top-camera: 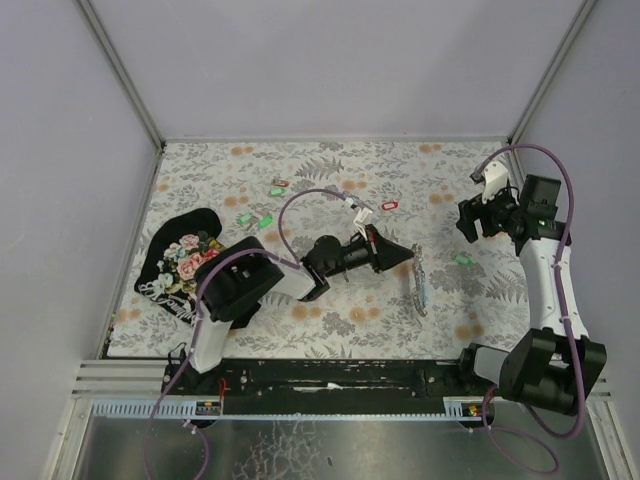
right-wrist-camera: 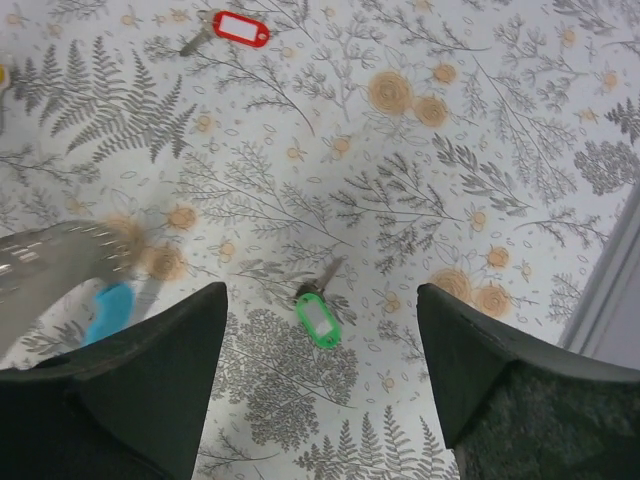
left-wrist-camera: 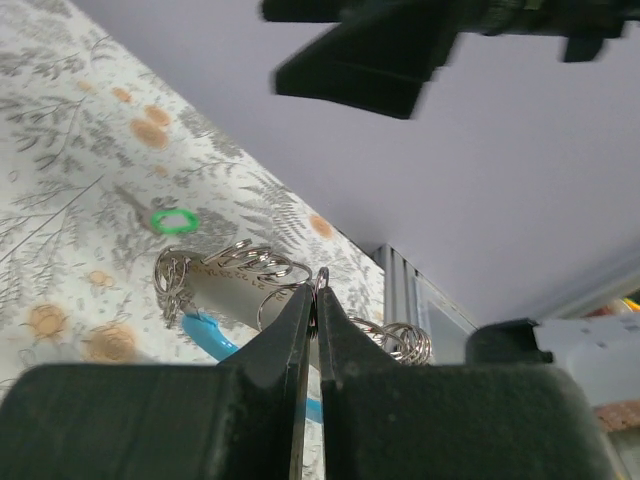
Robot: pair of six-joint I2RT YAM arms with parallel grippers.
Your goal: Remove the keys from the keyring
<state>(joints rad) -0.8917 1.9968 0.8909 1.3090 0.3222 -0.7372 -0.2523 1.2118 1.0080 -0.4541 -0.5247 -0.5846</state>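
Observation:
The keyring, a grey strap with a blue section and several metal rings, hangs at the table's middle right. My left gripper is shut on one of its metal rings; in the left wrist view the left gripper pinches that ring, with the strap just beyond. A green key lies loose on the table, apart from the strap. My right gripper hovers open above it. In the right wrist view the green key lies flat between the wide-apart jaws of the right gripper, untouched, and the keyring is blurred at the left.
A black floral cloth lies at the left edge. Loose green tags and red tags are scattered toward the back; one red tag lies beyond the right gripper. Walls enclose the table on three sides.

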